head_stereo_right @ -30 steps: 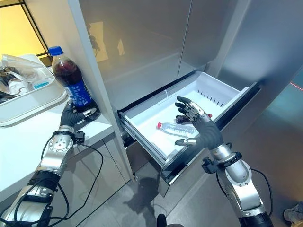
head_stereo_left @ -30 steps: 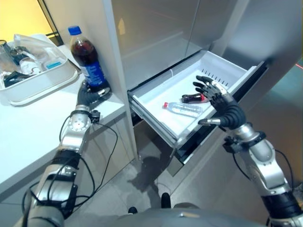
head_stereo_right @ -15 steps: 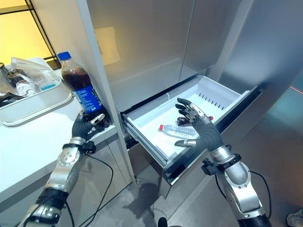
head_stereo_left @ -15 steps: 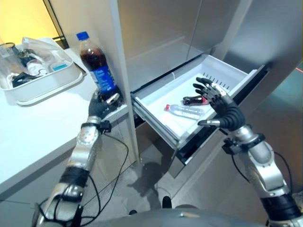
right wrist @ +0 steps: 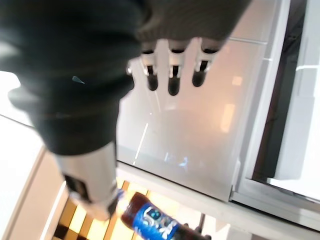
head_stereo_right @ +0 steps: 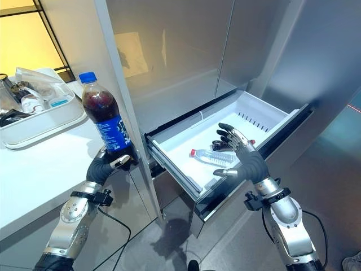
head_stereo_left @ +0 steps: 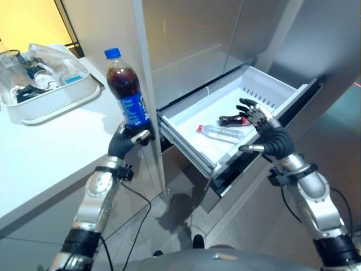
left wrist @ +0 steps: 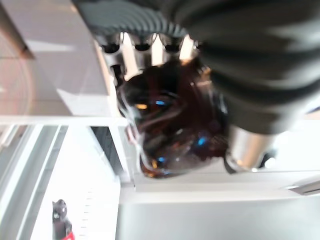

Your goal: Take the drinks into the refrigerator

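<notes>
Cola bottle (head_stereo_left: pixel 127 93) now lifted off white surface (head_stereo_left: pixel 39 152), gripped at base by left hand (head_stereo_left: pixel 125 141), moved closer to open drawer (head_stereo_left: pixel 194 152). Right hand (head_stereo_left: pixel 269 135) fingers spread, hovering over drawer front. Next: pass bottle to right hand.

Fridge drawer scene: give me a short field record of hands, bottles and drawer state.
left hand: shut on the cola bottle, held upright near the counter edge
right hand: open, over the drawer's front
drawer: pulled open
in drawer: water bottle lying flat; small dark bottle beside it
on counter: white tray of items
</notes>
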Tool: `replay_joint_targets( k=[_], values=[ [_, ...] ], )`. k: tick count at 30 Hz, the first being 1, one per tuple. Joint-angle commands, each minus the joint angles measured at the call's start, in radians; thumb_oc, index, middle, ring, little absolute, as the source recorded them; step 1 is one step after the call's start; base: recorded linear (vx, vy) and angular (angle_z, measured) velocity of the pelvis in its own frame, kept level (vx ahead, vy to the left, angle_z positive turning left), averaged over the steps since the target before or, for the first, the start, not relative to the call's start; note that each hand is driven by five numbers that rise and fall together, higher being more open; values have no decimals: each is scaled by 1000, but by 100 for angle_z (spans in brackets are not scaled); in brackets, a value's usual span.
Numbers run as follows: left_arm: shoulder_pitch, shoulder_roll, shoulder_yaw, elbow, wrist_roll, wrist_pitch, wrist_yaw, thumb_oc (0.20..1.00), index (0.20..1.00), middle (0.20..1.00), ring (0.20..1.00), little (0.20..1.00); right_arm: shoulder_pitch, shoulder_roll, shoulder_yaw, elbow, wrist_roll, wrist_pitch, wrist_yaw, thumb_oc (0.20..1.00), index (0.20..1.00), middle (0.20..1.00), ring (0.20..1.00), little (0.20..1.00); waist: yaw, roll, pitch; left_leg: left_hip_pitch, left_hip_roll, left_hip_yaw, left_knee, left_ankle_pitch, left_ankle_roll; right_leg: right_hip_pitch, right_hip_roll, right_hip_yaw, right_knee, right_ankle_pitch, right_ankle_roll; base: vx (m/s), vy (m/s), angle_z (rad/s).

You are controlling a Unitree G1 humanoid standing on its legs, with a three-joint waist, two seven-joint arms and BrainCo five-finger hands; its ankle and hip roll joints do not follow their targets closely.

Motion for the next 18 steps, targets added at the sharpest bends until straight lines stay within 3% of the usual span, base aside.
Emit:
replay_joint_targets(
  k=[1,4,9,12,18],
  values=[
    [-93,23,55,-139,-80,-112,-57,200,200,200,200,200,-36,2,-70,36,22,-23,10,1000,1000,1000,1000,1000,35,-3,-26,44,17,-74,1,-86,-16,31,-43,-56,83,-52,88,-2,2,5],
    [-78,37,46,-160,-84,-105,-76,200,200,200,200,200,-40,1,-59,62,54,-12,21,1000,1000,1000,1000,1000,40,-6,-26,44,17,-77,1,-86,-16,32,-44,-58,84,-52,87,-5,0,1],
    [-51,115,-5,-210,-97,-93,-165,200,200,200,200,200,-67,-57,19,110,297,74,154,1000,1000,1000,1000,1000,54,-18,-26,44,16,-82,1,-82,-19,33,-46,-65,86,-49,88,-9,-7,7],
    [-35,187,-68,-228,-138,-78,-230,200,200,200,200,200,-111,-143,107,118,467,131,236,1000,1000,1000,1000,1000,61,-26,-27,45,16,-85,1,-79,-22,36,-46,-69,86,-50,88,-8,-5,2],
    [-62,302,-172,-274,-200,-68,-304,200,200,200,200,200,-217,-230,251,161,617,187,309,1000,1000,1000,1000,1000,69,-32,-31,49,19,-85,1,-77,-25,39,-48,-71,88,-49,91,-2,-5,3]
  ],
)
